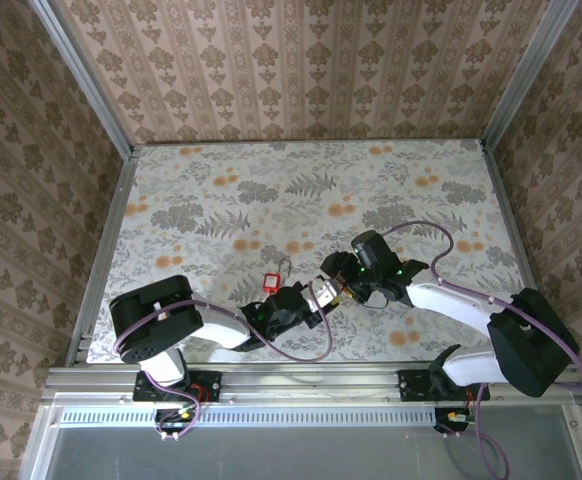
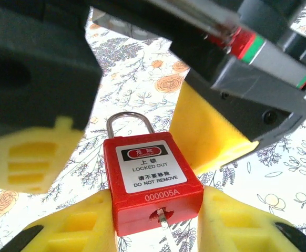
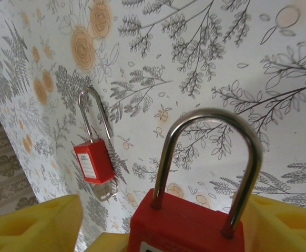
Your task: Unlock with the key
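Bright, even light, faint shadows; the padlock point(image 3: 187, 226) shackle glints, and close foreground edges blur.

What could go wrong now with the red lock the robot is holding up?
1. The left gripper pinches the red padlock only low on its body, and the right gripper has its jaws open around it, so the lock might tip or slip out.
2. A second padlock lies on the table with what looks like a key at its bottom end. An arm reaching for it could knock it away.
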Controlling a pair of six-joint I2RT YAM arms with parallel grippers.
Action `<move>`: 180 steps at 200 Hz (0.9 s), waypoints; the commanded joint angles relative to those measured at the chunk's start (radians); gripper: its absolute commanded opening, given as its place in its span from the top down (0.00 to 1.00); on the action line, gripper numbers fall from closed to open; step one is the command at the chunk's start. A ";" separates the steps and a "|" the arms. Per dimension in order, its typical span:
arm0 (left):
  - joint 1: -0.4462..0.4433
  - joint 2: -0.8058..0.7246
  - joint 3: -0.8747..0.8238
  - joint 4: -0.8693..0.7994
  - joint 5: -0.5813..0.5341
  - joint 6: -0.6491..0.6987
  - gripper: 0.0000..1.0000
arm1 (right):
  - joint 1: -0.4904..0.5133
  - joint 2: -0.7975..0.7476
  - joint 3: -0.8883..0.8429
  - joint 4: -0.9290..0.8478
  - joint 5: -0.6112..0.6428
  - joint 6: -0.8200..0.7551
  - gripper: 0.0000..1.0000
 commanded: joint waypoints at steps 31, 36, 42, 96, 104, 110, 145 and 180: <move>-0.007 -0.001 -0.015 0.038 -0.002 -0.027 0.77 | -0.082 -0.066 0.019 -0.123 0.013 -0.086 0.20; -0.007 -0.004 -0.016 0.038 -0.004 -0.025 0.77 | -0.090 -0.071 0.017 -0.132 0.014 -0.093 0.20; -0.007 -0.006 -0.017 0.035 -0.004 -0.025 0.77 | -0.100 -0.078 0.014 -0.141 0.019 -0.102 0.21; -0.008 -0.004 -0.023 0.039 -0.019 -0.027 0.74 | -0.144 -0.083 -0.002 -0.172 0.021 -0.132 0.25; -0.007 -0.005 -0.027 0.046 -0.020 -0.033 0.69 | -0.146 -0.082 0.001 -0.186 0.026 -0.141 0.25; -0.004 -0.007 -0.031 0.050 -0.012 -0.038 0.63 | -0.147 -0.083 0.001 -0.193 0.027 -0.145 0.25; 0.015 -0.007 0.015 -0.081 0.090 -0.010 0.30 | -0.175 -0.114 -0.012 -0.212 0.025 -0.170 0.24; 0.107 -0.012 0.052 -0.179 0.215 -0.038 0.26 | -0.198 -0.159 -0.028 -0.233 0.016 -0.191 0.23</move>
